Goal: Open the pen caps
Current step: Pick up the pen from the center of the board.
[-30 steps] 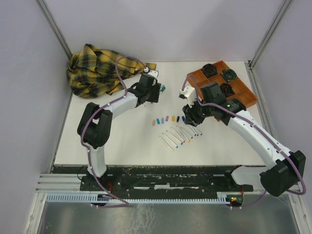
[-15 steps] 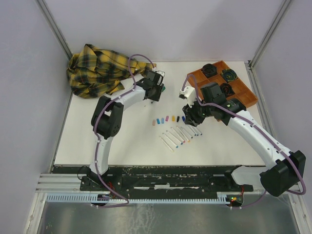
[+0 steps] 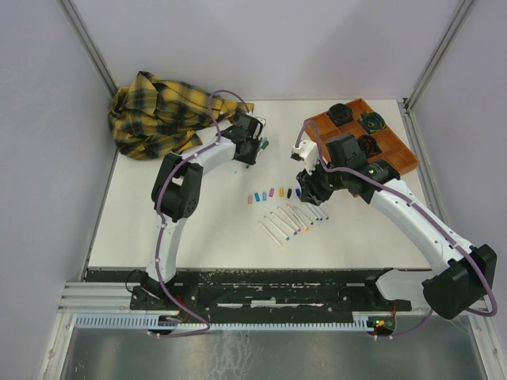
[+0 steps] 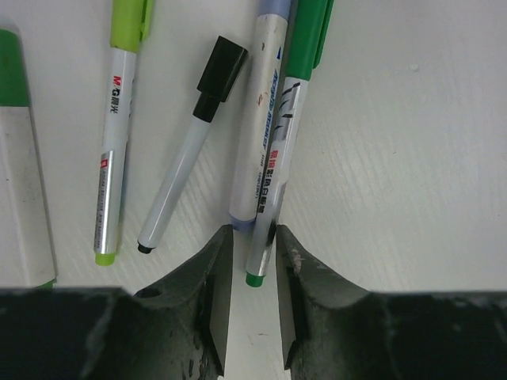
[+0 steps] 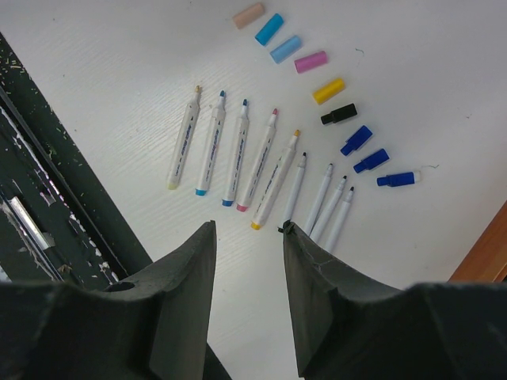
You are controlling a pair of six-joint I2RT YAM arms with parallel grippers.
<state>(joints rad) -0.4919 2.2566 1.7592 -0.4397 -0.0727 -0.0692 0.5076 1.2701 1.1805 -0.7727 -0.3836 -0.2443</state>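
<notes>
My left gripper (image 4: 253, 245) has its jaws narrowly apart, straddling the tail of a white plastic pen (image 4: 274, 182). Its green cylindrical cap (image 4: 309, 32) lies ahead, beyond the fingertips. My right gripper (image 5: 248, 229) hangs parted, with loose coloured plastic caps (image 5: 310, 62) ahead.

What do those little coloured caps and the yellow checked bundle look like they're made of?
The small coloured cylindrical pen caps look like moulded plastic: smooth, evenly coloured, slightly glossy. The crumpled yellow-and-black checked cloth looks like woven fabric, matte, with soft folds; fibre unclear.
</notes>
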